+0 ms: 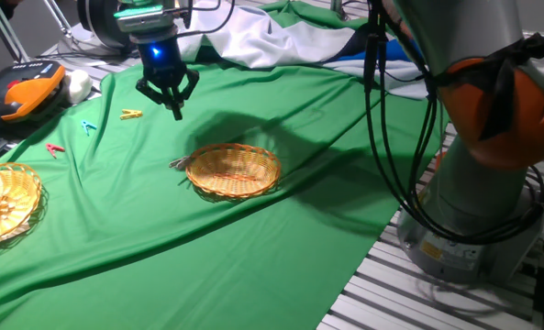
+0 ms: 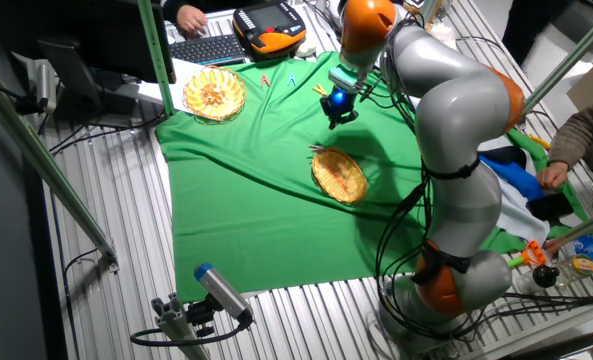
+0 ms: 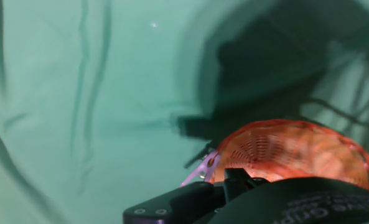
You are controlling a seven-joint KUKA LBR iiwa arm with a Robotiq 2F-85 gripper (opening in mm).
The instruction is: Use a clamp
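The clamp is a tiny pale clip that sits at the left rim of the wicker basket on the green cloth. It also shows in the other fixed view and in the hand view, touching the basket's rim. My gripper hangs above the cloth, behind and to the left of the basket, well apart from the clamp. Its fingers meet at the tip and hold nothing. In the other fixed view the gripper is above the basket.
A yellow clothespin, a blue one and a red one lie at the cloth's left. A second basket with pale contents stands at the far left. An orange pendant lies behind. The robot base is at the right.
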